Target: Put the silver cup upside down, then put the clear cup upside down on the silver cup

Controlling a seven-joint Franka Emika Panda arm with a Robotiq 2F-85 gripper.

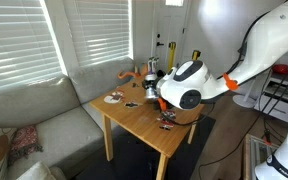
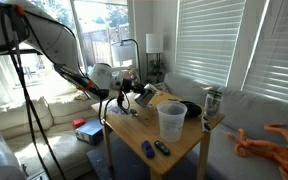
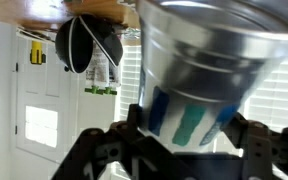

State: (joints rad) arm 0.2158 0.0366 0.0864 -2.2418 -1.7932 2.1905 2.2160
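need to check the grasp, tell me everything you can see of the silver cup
The silver cup is shiny metal, no handle showing, widening away from the gripper. Blue and green patches near its narrow end may be a label or a reflection. The gripper clamps that narrow end, a finger on each side. Its wide end points toward the table; whether they touch is unclear.

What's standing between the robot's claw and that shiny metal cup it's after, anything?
Nothing visible: the shiny grey metal cup already sits between the gripper's fingers, over the wooden table.
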